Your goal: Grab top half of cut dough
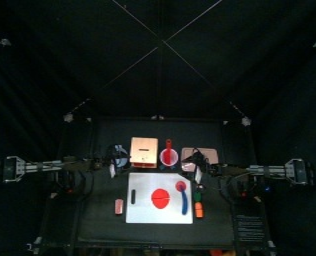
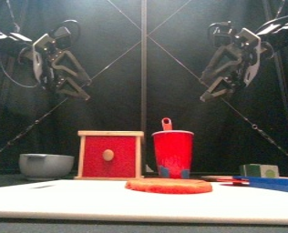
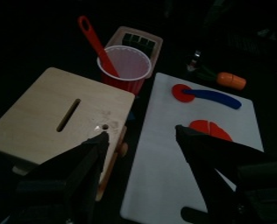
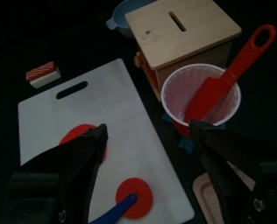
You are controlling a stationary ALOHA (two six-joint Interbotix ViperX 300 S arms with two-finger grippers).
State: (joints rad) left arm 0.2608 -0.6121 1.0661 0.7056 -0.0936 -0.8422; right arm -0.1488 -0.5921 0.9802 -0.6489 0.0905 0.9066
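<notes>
A flat red dough oval lies on the white mat at the table's front. The cut between its halves shows as a thin line; its far half faces the red cup. In the front view the dough lies low on the mat. It shows partly behind a jaw in the left wrist view and in the right wrist view. My left gripper and right gripper hang open and empty, high above the table on either side of the mat.
A blue-handled cutter with a small round red wheel lies on the mat's right part. Behind the mat stand a wooden box, a red cup holding a red spatula, and a grey bowl.
</notes>
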